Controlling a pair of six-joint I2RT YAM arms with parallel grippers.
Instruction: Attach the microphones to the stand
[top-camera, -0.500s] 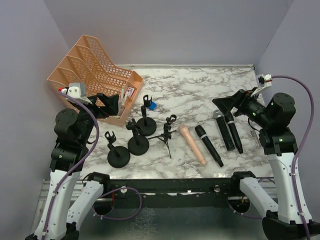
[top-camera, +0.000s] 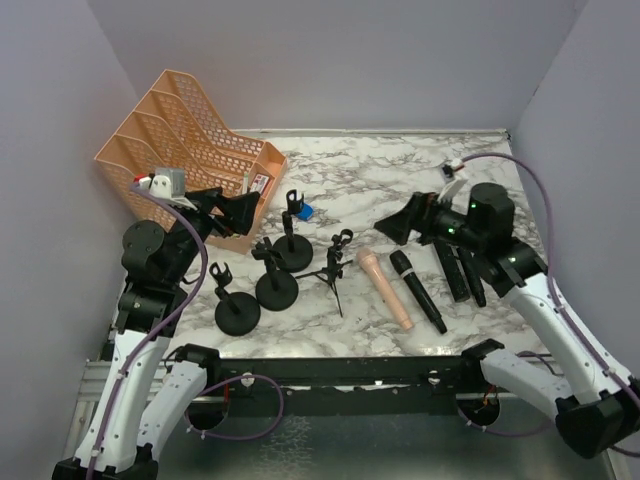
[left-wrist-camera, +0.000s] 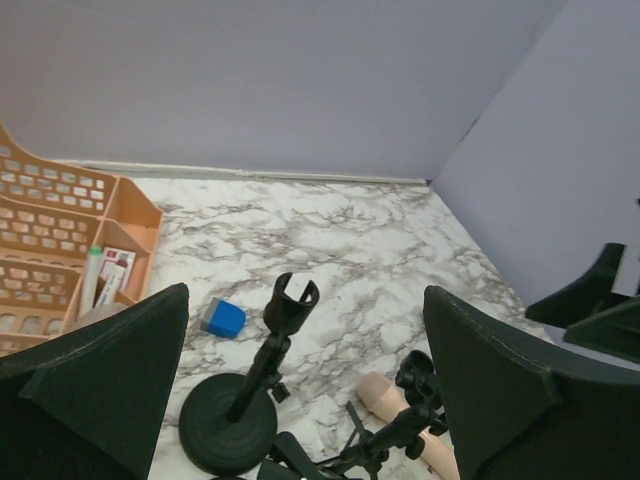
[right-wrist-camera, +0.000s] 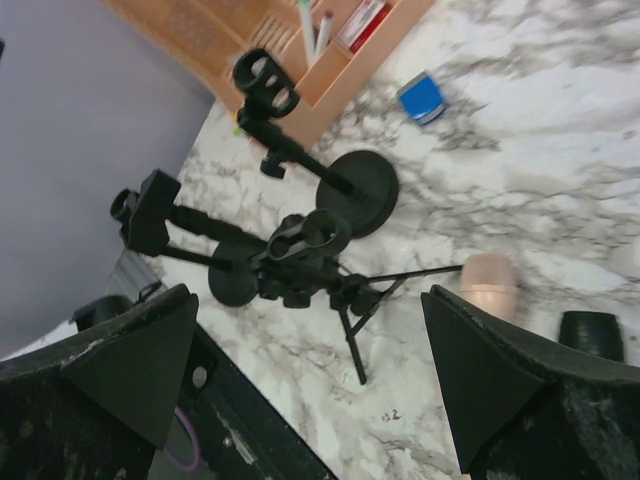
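So all four mics lie flat, none on a stand. The pale pink microphone (top-camera: 384, 289) and a black microphone (top-camera: 418, 292) sit side by side, heads pointing far-left. Two more black microphones (top-camera: 452, 270) lie just right, heads hidden. Left of them, three round-base stands (top-camera: 277, 290) and a tripod stand (top-camera: 336, 268) are upright.

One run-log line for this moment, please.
microphones: four flat on table | stands: clips empty | left hand: open, empty, near stands | right hand: open, empty, near microphones

1. An orange mesh file rack (top-camera: 180, 130) stood at the marble desk's (top-camera: 400, 175) far-left corner.
2. A red-and-white packet (top-camera: 260, 185) sat in its front compartment.
3. A small blue block (top-camera: 303, 211) lay near the rack.
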